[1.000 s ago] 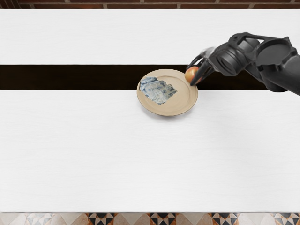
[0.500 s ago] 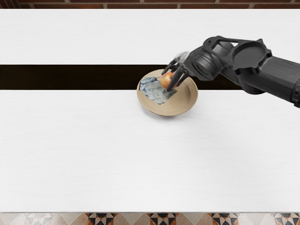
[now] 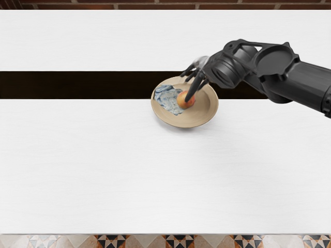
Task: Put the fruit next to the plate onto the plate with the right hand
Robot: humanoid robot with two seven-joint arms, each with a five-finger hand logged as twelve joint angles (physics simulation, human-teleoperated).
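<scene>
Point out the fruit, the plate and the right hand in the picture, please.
fruit [image 3: 183, 101], head view, on the middle of its skin.
plate [image 3: 209, 109], head view, on its bare right rim.
right hand [image 3: 200, 73], head view, on the middle of the hand.

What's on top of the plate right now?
A round orange-red fruit lies on the plate, partly over a blue-grey patterned patch. One of the fingers of the right hand crosses the fruit, hiding part of it. What lies beneath the fruit cannot be seen.
</scene>
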